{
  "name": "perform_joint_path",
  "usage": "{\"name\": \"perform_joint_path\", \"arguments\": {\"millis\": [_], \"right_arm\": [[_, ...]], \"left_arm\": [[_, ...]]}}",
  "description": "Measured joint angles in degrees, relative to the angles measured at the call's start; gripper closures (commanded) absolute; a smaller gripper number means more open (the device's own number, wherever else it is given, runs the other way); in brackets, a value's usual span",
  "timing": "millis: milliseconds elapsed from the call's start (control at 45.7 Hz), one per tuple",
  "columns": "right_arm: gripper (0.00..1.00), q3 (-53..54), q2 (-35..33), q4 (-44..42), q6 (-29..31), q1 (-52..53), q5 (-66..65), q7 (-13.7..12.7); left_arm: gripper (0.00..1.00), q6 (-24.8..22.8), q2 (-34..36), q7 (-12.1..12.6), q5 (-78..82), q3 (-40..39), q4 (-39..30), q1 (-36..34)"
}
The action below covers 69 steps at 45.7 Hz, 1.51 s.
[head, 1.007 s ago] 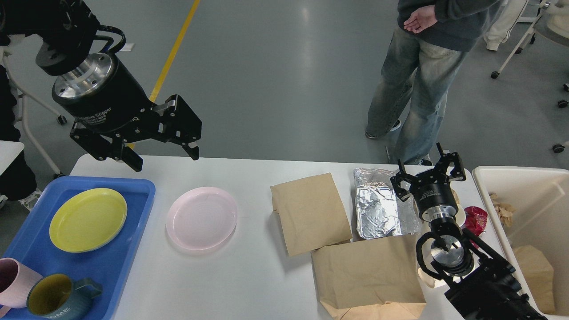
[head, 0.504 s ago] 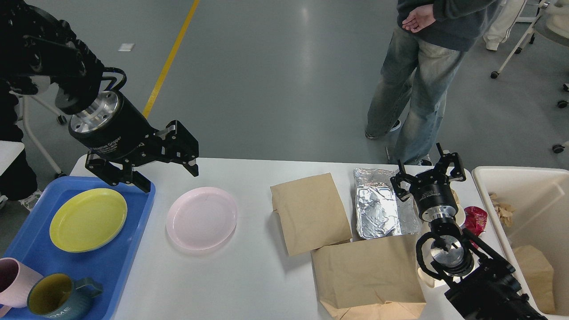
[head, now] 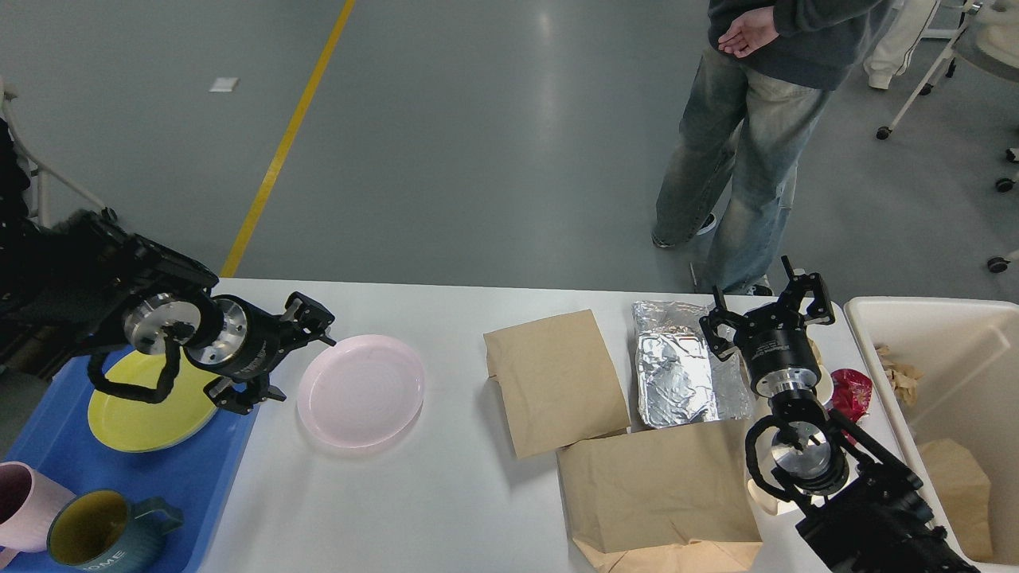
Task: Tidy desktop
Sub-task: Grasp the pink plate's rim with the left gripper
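The white desktop (head: 446,493) carries a pink plate (head: 362,390), two flat brown paper bags (head: 557,382) (head: 661,493), a crumpled foil sheet (head: 685,370) and a red wrapper (head: 852,394). My left gripper (head: 301,368) is open and over the desktop, its fingertips in line with the pink plate's left rim in the picture; I cannot tell how high they are or if they touch it. My right gripper (head: 768,306) is open and empty, above the foil sheet's right edge.
A blue tray (head: 159,485) at the left holds a yellow plate (head: 151,410), a pink mug (head: 24,505) and a dark mug (head: 99,533). A cream bin (head: 955,374) with paper scraps stands at the right. A person (head: 756,135) stands behind the table.
My left arm has come down from high above the table's back left corner, and its open gripper is now in line with the pink plate's left rim in the picture. The right arm has not moved.
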Motion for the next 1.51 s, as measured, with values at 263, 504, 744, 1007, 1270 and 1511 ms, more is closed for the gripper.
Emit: {"name": "perform_joint_path", "arguments": {"millis": [263,504,744,1007,1270,1511], "right_arm": [[0.0,0.0,0.0,0.0,0.0,0.0,0.0,0.0],[0.0,0.0,0.0,0.0,0.0,0.0,0.0,0.0],[0.0,0.0,0.0,0.0,0.0,0.0,0.0,0.0],[0.0,0.0,0.0,0.0,0.0,0.0,0.0,0.0],[0.0,0.0,0.0,0.0,0.0,0.0,0.0,0.0],[0.0,0.0,0.0,0.0,0.0,0.0,0.0,0.0]], "left_arm": [[0.05,7.1,-0.7,-0.1,0.1,-5.3,7.2,13.1],[0.05,7.2,-1.0,-0.2,5.4,-6.8,11.8,17.1],[0.29,8.2,-1.1,-0.3,6.8,-9.5,14.1,19.6],[0.56,8.4,-1.1,-0.2,10.8,-11.9,14.5,21.4],[0.78,8.4,-1.1,0.1,11.0,-13.6,15.8,22.2],[0.79,8.4,-1.1,0.3,10.7,-14.2,15.9,22.7]]}}
